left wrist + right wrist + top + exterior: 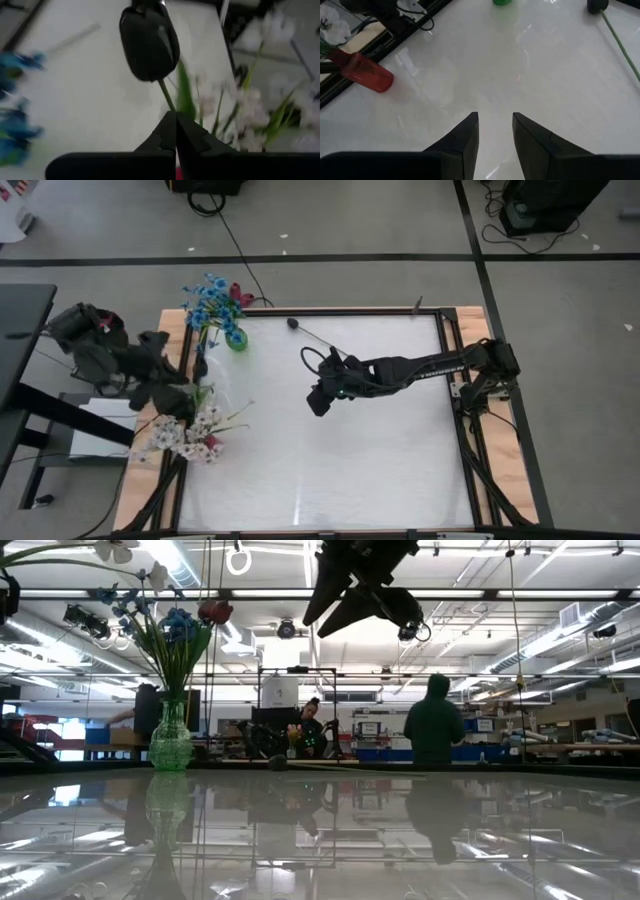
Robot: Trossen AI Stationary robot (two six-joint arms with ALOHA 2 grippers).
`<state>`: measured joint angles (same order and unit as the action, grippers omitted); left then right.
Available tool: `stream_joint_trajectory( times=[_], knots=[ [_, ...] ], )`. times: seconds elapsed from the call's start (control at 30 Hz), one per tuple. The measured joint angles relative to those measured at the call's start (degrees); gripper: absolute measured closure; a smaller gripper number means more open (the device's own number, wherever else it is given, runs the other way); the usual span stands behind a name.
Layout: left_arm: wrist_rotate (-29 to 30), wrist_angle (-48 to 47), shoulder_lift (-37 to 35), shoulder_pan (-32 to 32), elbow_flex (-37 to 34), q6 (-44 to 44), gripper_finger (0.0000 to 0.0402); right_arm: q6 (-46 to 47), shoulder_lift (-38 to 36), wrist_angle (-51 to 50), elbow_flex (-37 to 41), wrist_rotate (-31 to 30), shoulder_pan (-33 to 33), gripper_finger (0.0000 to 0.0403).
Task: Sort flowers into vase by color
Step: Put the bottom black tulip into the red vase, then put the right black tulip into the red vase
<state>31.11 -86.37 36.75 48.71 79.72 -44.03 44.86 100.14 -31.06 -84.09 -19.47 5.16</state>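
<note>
My left gripper (176,122) is shut on the green stem of a dark-headed flower (150,42). It hovers at the table's left edge (185,392), between the two vases. A green glass vase (236,338) (170,740) holds blue flowers (208,305) and one red head. A red vase (365,72) holds white and pale pink flowers (190,430). A second dark-headed flower (293,323) lies flat near the far edge, its stem (620,40) running toward the right arm. My right gripper (318,400) (495,130) is open above the table's middle and touches nothing. My left gripper pinches the dark flower's thin green stem (167,97) between its two fingertips, a short way below the head. The head stands out beyond the fingertips, lifted clear of the table. From which side the fingers come at the stem I cannot tell.
The white tabletop (380,470) stretches bare across its middle, near and right parts. A dark frame rail (450,350) runs along the right side. Beyond the far edge the low view shows a room with people (433,720) standing at benches.
</note>
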Motion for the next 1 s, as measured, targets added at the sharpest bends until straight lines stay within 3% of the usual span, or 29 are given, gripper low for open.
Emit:
stream_joint_trajectory(
  times=[0.23,0.37,0.53,0.67,1.0],
  knots=[
    [6.32,-0.02,-0.02,0.0,7.61,4.97,0.0392,-3.64,2.11,0.02,-0.02,2.99,-2.54,0.0257],
    [11.58,2.22,-0.02,0.0,10.19,5.94,0.0374,-6.53,2.87,-1.09,-0.07,0.47,-5.07,0.0247],
    [18.6,10.05,-0.05,0.0,10.8,9.82,0.0341,-10.3,2.91,-3.52,-0.04,1.75,-12.14,0.0247],
    [21.46,14.56,0.18,0.0,10.79,12.94,0.0313,-16.1,2.91,-2.98,-0.04,7.07,-18.66,0.0248],
    [20.54,15.97,2.43,0.0,10.73,6.69,0.0299,-26.04,4.15,-1.92,0.22,16.1,-27.68,0.0249]
  ],
)
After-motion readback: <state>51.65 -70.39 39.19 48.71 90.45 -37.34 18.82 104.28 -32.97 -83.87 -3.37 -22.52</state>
